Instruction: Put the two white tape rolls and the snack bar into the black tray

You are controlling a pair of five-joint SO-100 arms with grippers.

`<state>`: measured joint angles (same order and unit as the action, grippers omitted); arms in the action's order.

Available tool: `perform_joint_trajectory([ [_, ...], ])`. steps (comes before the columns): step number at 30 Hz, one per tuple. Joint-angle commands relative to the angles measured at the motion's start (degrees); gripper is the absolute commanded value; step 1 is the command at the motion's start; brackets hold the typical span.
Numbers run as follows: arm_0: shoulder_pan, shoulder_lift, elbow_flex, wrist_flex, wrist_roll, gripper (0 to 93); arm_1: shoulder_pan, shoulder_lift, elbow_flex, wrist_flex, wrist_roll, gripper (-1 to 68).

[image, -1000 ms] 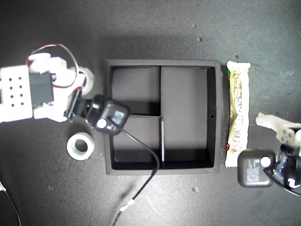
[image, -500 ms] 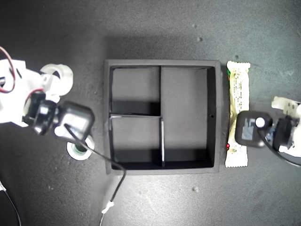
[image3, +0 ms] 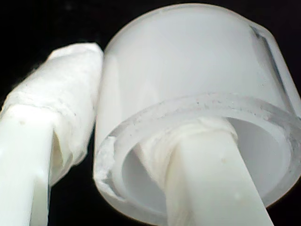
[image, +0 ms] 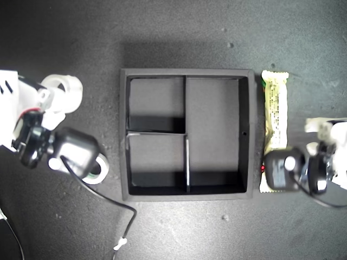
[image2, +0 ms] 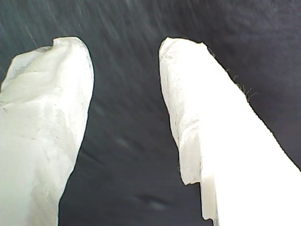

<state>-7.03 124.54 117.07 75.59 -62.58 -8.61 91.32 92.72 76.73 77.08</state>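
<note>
The black tray (image: 187, 72) lies in the middle of the exterior view with nothing in its compartments. The snack bar (image: 275, 114) lies along its outer wall on the exterior view's right. My first gripper (image: 326, 132) hovers open just beyond the bar, its fingers (image2: 207, 117) over bare mat; its camera housing covers the bar's near end. At the exterior view's left, my second gripper (image3: 136, 99) is shut on a white tape roll (image: 64, 88) (image3: 188, 66), one finger inside the ring and one outside. The other tape roll (image: 98, 170), with a greenish core, is half hidden under that arm.
A black cable (image: 111, 199) trails from the second arm's camera housing (image: 75, 154) toward the exterior view's bottom edge. Dark mat surrounds the tray. The arm's white servo body (image: 11, 108) fills the exterior view's left edge.
The second arm has swung away from the tray toward the exterior view's left, taking the tape roll with it. The first arm's camera housing has shifted over the snack bar's near end.
</note>
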Motion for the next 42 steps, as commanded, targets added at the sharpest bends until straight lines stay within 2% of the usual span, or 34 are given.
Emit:
perform_joint_trajectory([
  [1, 0.8, 0.0, -4.9, 0.5, 1.8, 0.3, -1.4, 0.4, -2.5, -2.5, -17.6, 9.1],
  [8, 1.4, -5.0, -9.9, 1.6, 3.4, 0.5, -4.2, 0.4, -7.2, -1.0, -34.1, 9.3],
  [13, 1.9, -11.2, -14.9, 2.0, 4.5, 0.9, -4.8, -1.1, -6.4, -3.9, -44.3, 18.8],
  [16, 2.6, -15.4, -19.1, 2.1, 5.2, 1.0, -2.4, -3.3, -2.8, -6.9, -46.8, 21.3],
  [25, 3.7, -29.1, -34.5, 5.5, 7.2, 1.1, 6.4, -4.1, 10.7, -17.2, -51.1, 20.9],
  [30, 4.9, -37.5, -46.0, 10.2, 7.5, 1.1, 6.5, -4.1, 16.6, -27.9, -50.8, 18.8],
  [32, 5.3, -41.0, -50.5, 12.1, 7.7, 1.1, 6.1, -4.1, 18.9, -31.8, -49.8, 15.4],
  [35, 5.5, -46.4, -57.7, 15.6, 7.9, 1.1, 5.1, -4.1, 20.5, -34.4, -48.8, 6.0],
  [37, 5.5, -50.5, -63.5, 19.2, 8.0, 1.1, 4.0, -4.1, 19.9, -32.3, -48.6, 0.7],
  [42, 6.0, -62.7, -81.8, 29.4, 7.8, 1.2, -0.9, -3.3, 9.8, -16.6, -49.0, -0.1],
])
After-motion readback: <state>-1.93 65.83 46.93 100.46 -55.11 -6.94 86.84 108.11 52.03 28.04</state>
